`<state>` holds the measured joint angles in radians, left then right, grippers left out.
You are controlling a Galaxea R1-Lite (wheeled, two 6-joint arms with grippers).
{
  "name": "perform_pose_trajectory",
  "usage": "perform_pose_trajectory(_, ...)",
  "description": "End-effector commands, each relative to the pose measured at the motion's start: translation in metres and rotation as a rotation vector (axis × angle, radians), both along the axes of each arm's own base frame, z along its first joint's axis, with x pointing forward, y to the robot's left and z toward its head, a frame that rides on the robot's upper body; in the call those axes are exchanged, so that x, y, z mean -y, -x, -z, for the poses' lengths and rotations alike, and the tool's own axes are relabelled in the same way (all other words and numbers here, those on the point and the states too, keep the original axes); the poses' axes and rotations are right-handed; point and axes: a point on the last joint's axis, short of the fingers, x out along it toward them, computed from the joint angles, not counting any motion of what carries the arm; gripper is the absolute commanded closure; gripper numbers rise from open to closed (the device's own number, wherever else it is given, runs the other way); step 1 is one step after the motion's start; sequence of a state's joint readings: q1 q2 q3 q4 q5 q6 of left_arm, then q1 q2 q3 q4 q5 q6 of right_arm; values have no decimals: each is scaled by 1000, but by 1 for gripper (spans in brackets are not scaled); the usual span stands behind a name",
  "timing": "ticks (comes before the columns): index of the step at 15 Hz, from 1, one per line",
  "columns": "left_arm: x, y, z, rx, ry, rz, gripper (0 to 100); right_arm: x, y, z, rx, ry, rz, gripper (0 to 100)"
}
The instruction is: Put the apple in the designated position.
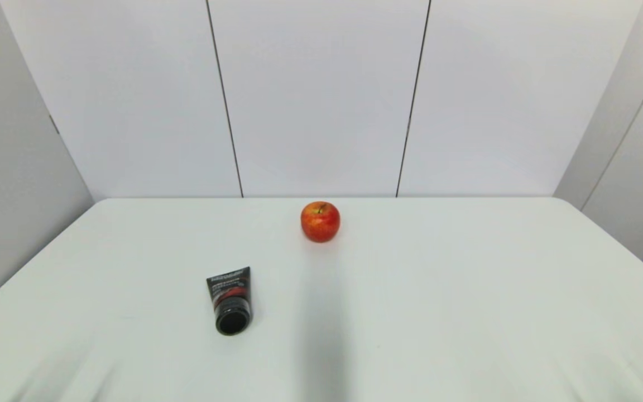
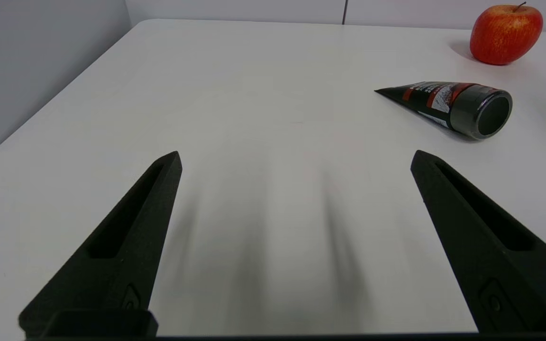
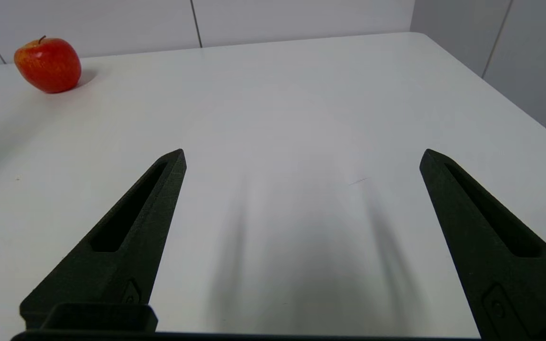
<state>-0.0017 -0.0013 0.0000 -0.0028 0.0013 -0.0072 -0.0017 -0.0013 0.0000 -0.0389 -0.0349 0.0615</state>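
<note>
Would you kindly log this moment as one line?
apple: far table centre, untouched | black tube: lying nearer, left | left gripper: open, empty | right gripper: open, empty

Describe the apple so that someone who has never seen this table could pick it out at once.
On the white table, look toward the far edge by the panelled wall, near the middle. The apple sits there upright, alone, well apart from the black tube lying nearer the robot's left. It is the only round red thing, yellow-streaked, with a short dark stem.

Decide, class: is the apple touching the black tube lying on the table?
Apart. The head view shows bare white table between the apple and the black tube; the left wrist view shows the same gap.
</note>
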Motion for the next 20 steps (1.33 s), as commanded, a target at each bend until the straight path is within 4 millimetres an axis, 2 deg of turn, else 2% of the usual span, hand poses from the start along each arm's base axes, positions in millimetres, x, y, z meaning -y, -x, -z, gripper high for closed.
perform_pose_trajectory(1,0,0,0,-1,0,0,0,0,-1,3,-13,0,0,0)
perform_pose_trajectory(8,0,0,0,-6,0,-2,0,0,-1,3,-13,0,0,0)
perform_pose_trajectory(9,0,-2,-9,-19,-6,-2,0,0,-1,3,-13,0,0,0)
perform_pose_trajectory(10,0,-2,-32,-9,-6,3,0,0,-1,3,-13,0,0,0)
perform_pose_trajectory(11,0,-12,-61,-45,-16,4,0,0,-1,3,-13,0,0,0)
perform_pose_trajectory(13,1,-42,-108,-115,-147,40,0,0,-1,3,-13,0,0,0)
perform_pose_trajectory(15,6,-74,-143,-146,-201,124,0,0,-1,3,-13,0,0,0)
perform_pose_trajectory(17,17,-115,-159,-187,-240,200,0,0,-1,3,-13,0,0,0)
perform_pose_trajectory(18,23,-146,-162,-165,-293,226,0,0,-1,3,-13,0,0,0)
perform_pose_trajectory(20,34,-191,-161,-140,-322,330,0,0,-1,3,-13,0,0,0)
